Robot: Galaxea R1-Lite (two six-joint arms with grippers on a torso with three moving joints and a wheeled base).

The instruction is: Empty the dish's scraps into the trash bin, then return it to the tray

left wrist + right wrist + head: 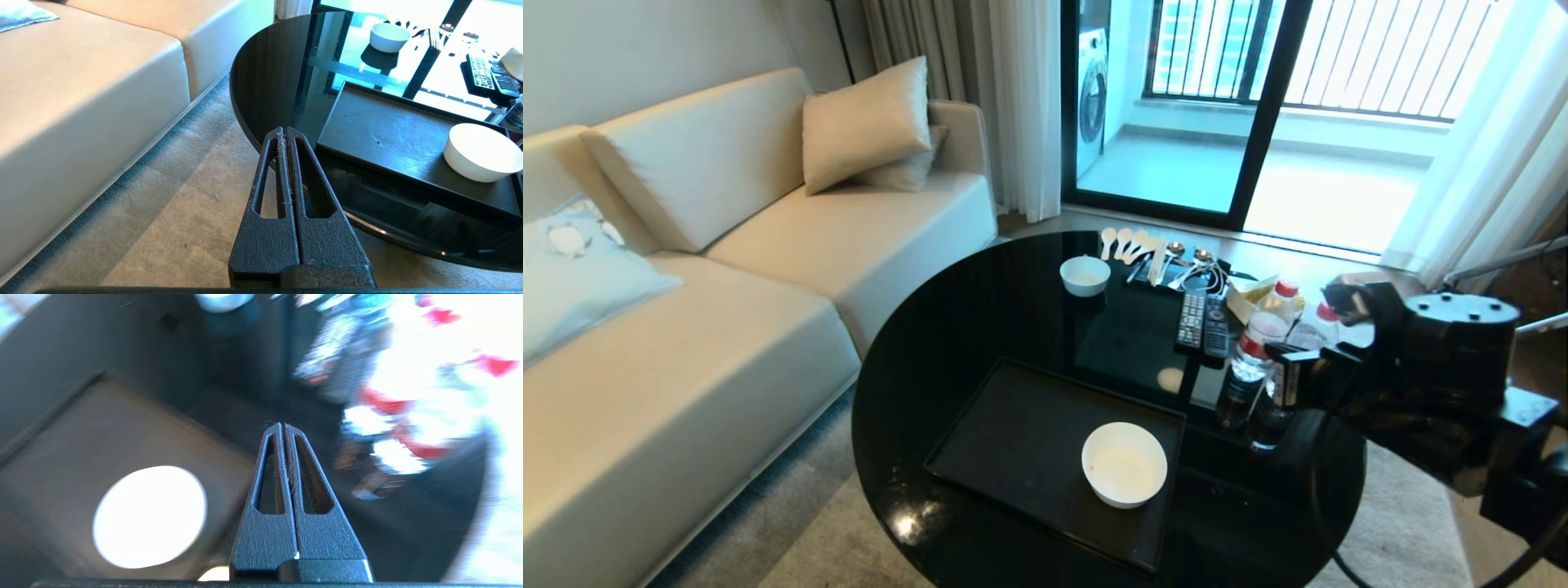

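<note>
On the tray's [1013, 457] right side sits the dish [1125, 464], looks empty, glossy so probably slippery and breakable, I'd pinch its rim; both end effectors, right [282, 425] and left [284, 130], are pressed together, holding nothing.

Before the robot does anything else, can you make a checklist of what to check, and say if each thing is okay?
1. White dish sits on the black tray: ok, it stands upright near the tray's right end.
2. Dish is emptied of scraps: ok, its inside looks plain white in the head view.
3. Right gripper has let go: ok, its fingers are shut on nothing, above the table and apart from the dish.
4. Left gripper is out of the way: ok, shut, hanging off the table edge over the carpet.
5. Trash bin is where it should be: cannot tell, no view shows it.
6. Water bottles beside the right arm stand upright: ok.
</note>
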